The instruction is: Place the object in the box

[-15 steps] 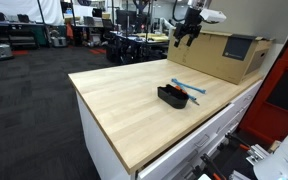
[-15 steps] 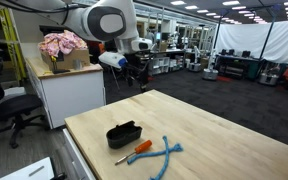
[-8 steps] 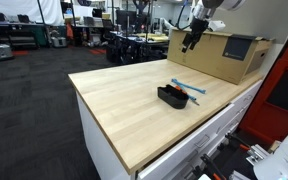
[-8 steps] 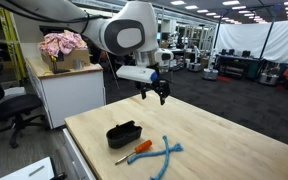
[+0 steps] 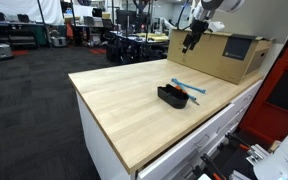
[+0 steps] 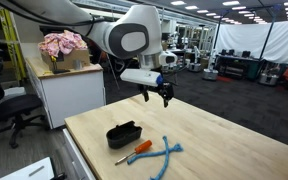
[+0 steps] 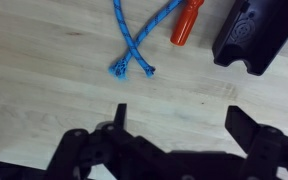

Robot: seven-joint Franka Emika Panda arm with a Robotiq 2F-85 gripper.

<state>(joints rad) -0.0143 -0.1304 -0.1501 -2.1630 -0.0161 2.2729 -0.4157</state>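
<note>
The object shows as a light-blue cord with two strands that cross, lying on the wooden table; it also shows in both exterior views. The low black box stands close by. A red-orange handled item lies on the table between the cord and the box. My gripper hangs open and empty well above the table, apart from all of them.
A large brown cardboard box stands on the table's far end, just behind the gripper. Another table carries a box with pink stuff. The wooden tabletop has its edges close to the box.
The gripper has swung out over the table and come lower, nearer the cord and box. It stays open. Nothing on the table has moved.
</note>
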